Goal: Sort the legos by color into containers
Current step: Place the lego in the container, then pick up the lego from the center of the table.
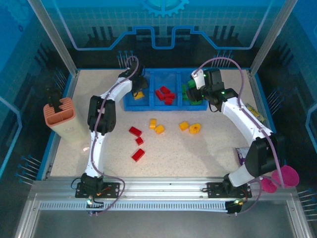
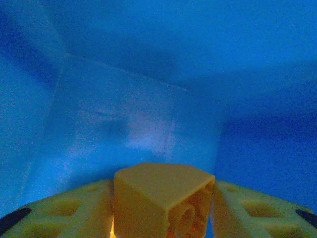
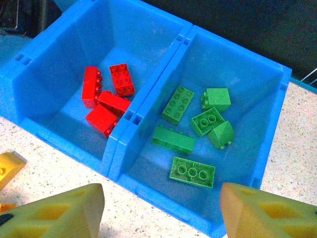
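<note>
1. Since red bricks fill the middle compartment of the blue tray and green bricks fill the right one, the left compartment is evidently meant for yellow-orange. That would explain why the left gripper is down inside it.
2. This gripper is opening around a yellow-orange brick, with a finger on each side. The brick is close above the compartment floor near the far wall, which looks like the position for letting it go.
3. The brick is tilted. Its hollow underside faces back toward the wrist camera and its stud side is hidden. It looks about as wide as it is deep, so I cannot name a long axis.
4. The right gripper hangs released and holds nothing. Its fingers are spread wide over the near rim of the green compartment.
5. The tray's long side runs along the far edge of the tabletop.
6. Three loose red bricks and four loose yellow-orange bricks lie mid-tabletop, unsorted.
</note>
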Controlling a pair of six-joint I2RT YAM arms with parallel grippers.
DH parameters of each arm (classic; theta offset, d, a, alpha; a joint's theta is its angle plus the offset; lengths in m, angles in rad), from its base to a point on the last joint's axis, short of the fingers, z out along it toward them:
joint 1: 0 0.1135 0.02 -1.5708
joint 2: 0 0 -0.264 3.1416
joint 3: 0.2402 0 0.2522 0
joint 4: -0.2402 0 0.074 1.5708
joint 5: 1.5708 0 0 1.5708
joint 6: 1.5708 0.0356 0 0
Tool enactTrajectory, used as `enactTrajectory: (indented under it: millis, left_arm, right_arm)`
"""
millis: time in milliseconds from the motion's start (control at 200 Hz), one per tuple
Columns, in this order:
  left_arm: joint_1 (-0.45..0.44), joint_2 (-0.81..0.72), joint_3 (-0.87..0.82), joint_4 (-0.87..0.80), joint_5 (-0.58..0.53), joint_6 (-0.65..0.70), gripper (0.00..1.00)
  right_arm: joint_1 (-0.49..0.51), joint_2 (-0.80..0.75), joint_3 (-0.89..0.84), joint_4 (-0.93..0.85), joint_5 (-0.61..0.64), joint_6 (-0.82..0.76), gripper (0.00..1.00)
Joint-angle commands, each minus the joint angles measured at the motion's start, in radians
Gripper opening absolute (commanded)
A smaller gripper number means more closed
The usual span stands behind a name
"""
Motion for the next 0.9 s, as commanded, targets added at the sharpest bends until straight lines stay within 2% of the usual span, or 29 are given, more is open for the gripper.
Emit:
enactTrajectory:
  millis: [0, 105, 235, 380, 490, 540, 580, 595, 691, 771, 896]
  left_arm:
    - [0.004, -0.004, 0.046, -0.043, -0.025, -0.002, 0.57]
    - [0.004, -0.031, 0.039, -0.05, -0.031, 0.009, 0.63]
    - [0.001, -0.104, 0.001, -0.041, -0.027, 0.033, 0.63]
    - [-0.028, -0.286, -0.12, 0.006, -0.022, 0.139, 0.65]
    - [-0.054, -0.418, -0.22, 0.031, 0.088, 0.307, 0.68]
    - [-0.071, -0.462, -0.252, 0.005, 0.117, 0.374, 0.68]
    - [-0.092, -0.495, -0.288, -0.009, 0.129, 0.423, 0.69]
    - [-0.102, -0.507, -0.302, -0.012, 0.133, 0.439, 0.69]
    - [-0.191, -0.57, -0.403, -0.009, 0.114, 0.553, 0.69]
    - [-0.296, -0.599, -0.474, 0.012, 0.067, 0.666, 0.69]
    - [-0.453, -0.591, -0.53, 0.053, 0.037, 0.742, 0.7]
  right_arm:
    - [0.016, -0.03, -0.012, -0.015, -0.015, 0.008, 0.65]
    - [0.016, -0.029, -0.012, -0.015, -0.022, 0.007, 0.65]
    - [0.019, -0.029, -0.01, -0.011, -0.031, 0.012, 0.66]
    - [0.026, -0.046, -0.015, -0.011, -0.029, 0.004, 0.66]
    - [0.008, -0.11, -0.035, 0.007, -0.057, 0.035, 0.75]
    - [-0.005, -0.162, -0.062, 0.04, -0.077, 0.044, 0.85]
    - [-0.012, -0.212, -0.092, 0.081, -0.071, 0.045, 0.98]
    - [-0.014, -0.231, -0.106, 0.097, -0.061, 0.045, 1.0]
    - [-0.022, -0.349, -0.177, 0.178, 0.08, 0.097, 1.0]
    - [-0.042, -0.423, -0.193, 0.164, 0.175, 0.167, 1.0]
    - [-0.06, -0.507, -0.166, 0.049, 0.152, 0.186, 1.0]
